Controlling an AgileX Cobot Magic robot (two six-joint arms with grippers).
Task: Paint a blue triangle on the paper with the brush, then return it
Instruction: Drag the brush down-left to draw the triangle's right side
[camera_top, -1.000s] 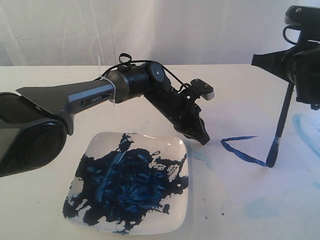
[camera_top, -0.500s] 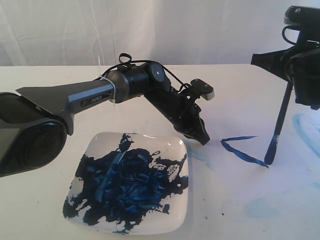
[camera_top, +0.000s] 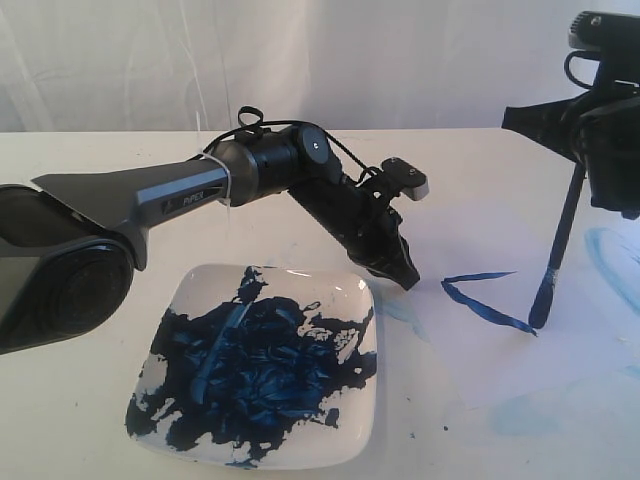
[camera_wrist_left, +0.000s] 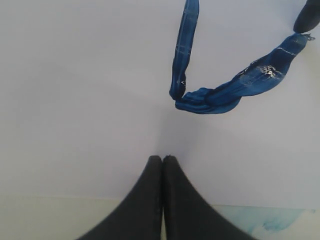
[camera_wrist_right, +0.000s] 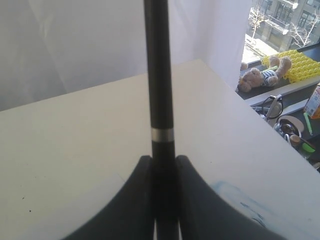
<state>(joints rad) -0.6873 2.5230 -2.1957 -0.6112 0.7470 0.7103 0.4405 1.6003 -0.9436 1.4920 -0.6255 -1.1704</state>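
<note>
The right pincer (camera_wrist_right: 162, 162) is clamped on the brush (camera_top: 560, 240), fingers narrow against the black handle just below its silver band. The brush stands near upright, and its blue-stained tip meets the far end of the lower stroke of the blue triangle (camera_top: 485, 305); contact with the paper (camera_top: 480, 350) cannot be confirmed. Two dark strokes of the figure are visible, joined at one corner. The left pincer (camera_wrist_left: 162, 159) is fully closed and holds nothing, with its tips low over the paper near that corner. The square white plate (camera_top: 365, 410) sits on the desk (camera_top: 60, 420) beside the paper and contains smeared dark blue paint (camera_top: 260, 370).
</note>
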